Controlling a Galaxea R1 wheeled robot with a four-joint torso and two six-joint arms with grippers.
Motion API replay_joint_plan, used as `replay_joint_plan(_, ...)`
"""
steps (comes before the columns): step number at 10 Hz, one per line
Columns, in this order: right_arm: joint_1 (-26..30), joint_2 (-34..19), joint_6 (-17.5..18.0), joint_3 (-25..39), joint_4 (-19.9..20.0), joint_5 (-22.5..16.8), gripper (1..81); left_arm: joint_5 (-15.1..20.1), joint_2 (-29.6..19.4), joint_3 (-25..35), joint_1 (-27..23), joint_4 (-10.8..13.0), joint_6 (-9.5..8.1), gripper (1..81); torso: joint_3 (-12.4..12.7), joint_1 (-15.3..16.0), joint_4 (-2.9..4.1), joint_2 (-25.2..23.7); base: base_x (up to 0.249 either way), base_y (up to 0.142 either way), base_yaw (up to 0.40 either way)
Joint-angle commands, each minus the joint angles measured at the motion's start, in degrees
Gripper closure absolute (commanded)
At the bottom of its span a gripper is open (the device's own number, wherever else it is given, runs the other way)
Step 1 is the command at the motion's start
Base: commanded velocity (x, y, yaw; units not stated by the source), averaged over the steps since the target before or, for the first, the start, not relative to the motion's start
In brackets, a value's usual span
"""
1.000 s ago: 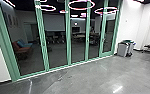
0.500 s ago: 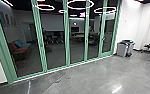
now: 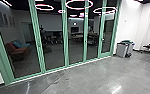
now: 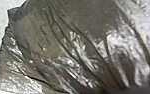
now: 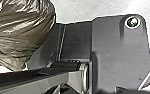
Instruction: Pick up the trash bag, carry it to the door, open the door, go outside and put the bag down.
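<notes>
Since the bag bunches up at our left tool, we think that tool grips its neck, to carry it shut. We can't tell if our right tool is open.

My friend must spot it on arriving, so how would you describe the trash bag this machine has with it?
Start with the robot's wide, dark, flat plate, above the pale floor. Partly covering it in the right wrist view bulges the brownish trash bag, narrowing to a gathered end. Its glossy, crinkled skin sets it apart from the plate's smooth, dull surface.
</notes>
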Motion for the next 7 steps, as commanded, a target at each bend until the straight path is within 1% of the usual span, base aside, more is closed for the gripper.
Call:
replay_joint_plan(1,3.17,0.63,-0.22,0.47,-0.16,-2.65,1.0,3.52,-0.21,-0.18,-4.44,-0.03,0.16,81.1,0.00,0.00,0.00,0.00,0.098,-0.061,0.000)
replay_joint_plan(7,3.17,0.63,-0.22,0.39,-0.16,-2.65,1.0,3.52,-0.12,-0.18,-4.44,-0.03,0.16,81.1,0.00,-0.02,0.00,0.00,0.098,0.000,0.000)
